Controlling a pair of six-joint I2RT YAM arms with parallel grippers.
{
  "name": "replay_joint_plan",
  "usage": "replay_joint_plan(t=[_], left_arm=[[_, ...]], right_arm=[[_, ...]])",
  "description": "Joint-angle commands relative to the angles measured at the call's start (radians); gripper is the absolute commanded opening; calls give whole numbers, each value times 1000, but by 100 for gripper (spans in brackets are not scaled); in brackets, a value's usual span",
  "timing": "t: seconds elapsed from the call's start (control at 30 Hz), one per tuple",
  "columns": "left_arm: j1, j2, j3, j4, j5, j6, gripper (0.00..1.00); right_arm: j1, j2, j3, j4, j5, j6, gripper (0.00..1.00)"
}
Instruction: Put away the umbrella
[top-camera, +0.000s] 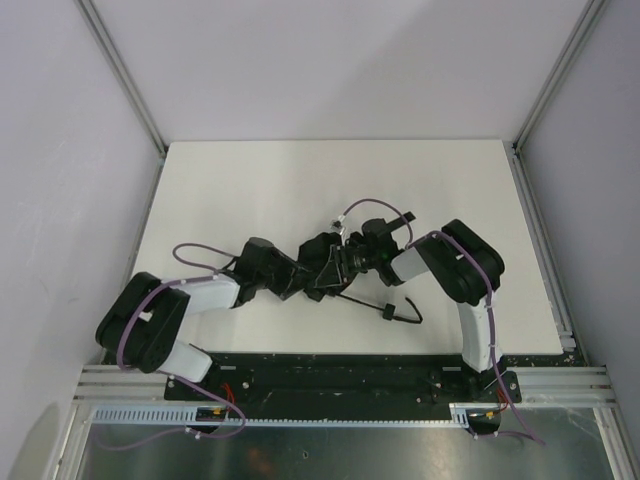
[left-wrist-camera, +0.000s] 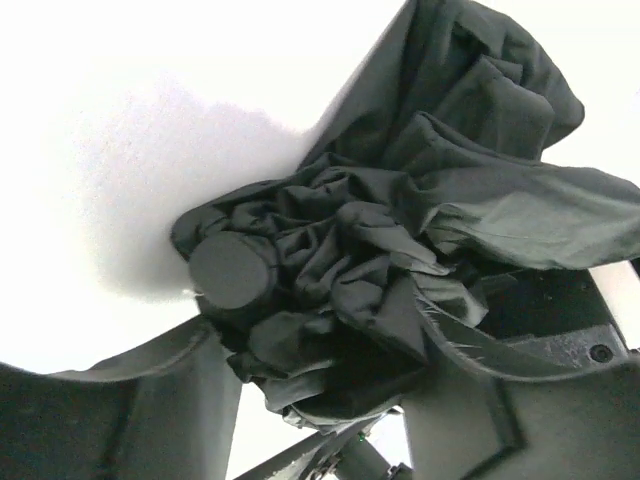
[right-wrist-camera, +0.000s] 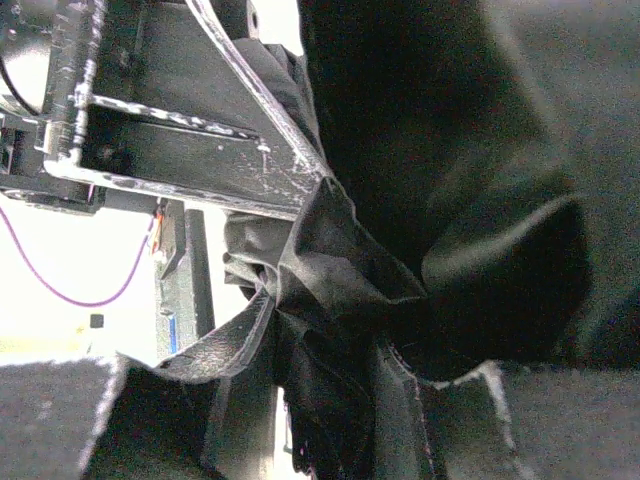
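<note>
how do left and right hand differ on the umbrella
The left hand stands wide around the bunched end of the umbrella; the right hand is narrower, pinching a fold. The left hand sits left of it, the right hand right. Both have fabric between their jaws.

Bright, even light blows the white table (left-wrist-camera: 90, 150) to glare beyond the left fingers (left-wrist-camera: 130, 410); the umbrella (right-wrist-camera: 340, 270) between the right fingers (right-wrist-camera: 190, 400) looks dim, murky, and softly blurred.
</note>
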Motion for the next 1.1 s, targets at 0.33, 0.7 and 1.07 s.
replay_joint_plan(t=[0.33,0.7,1.07], left_arm=[[-12,55,-71,-6,-135,77,0],[-18,26,-32,-151,-62,-27,0],[-21,-13,-6,-204,-40,-62,0]], right_arm=[[94,-135,56,-544,232,-189,33],[386,-399,92,-703,1063,-486,86],[549,-205,123,-540,1461,-505,77]])
